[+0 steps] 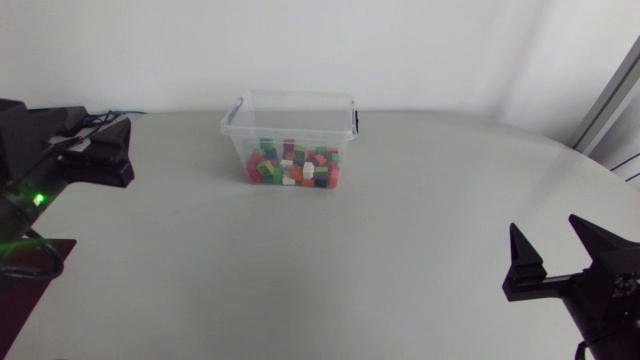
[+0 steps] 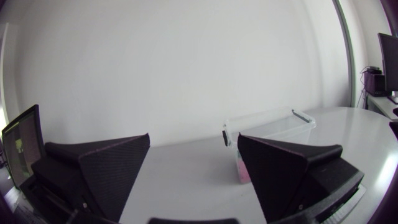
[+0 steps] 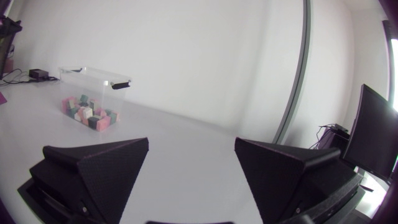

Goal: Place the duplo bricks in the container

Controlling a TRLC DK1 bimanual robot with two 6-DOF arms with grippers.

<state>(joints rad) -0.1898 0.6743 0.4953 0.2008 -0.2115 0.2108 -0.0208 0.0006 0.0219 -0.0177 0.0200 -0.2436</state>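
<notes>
All bricks [image 1: 295, 167] sit inside the clear box [image 1: 296, 97], far-middle of bench [image 1: 300, 280]; none loose afaict. Left gripper [image 2: 193, 140] & right gripper [image 3: 191, 142]: fingers apart, empty, well apart from box. Prob. done: scan bench for strays before any reach.

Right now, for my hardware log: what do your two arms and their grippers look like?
Both the left gripper and right gripper are matte black, with two broad, wedge-shaped, textured fingers. The left arm looks black and blocky, with a green light and a looped black cable.
</notes>
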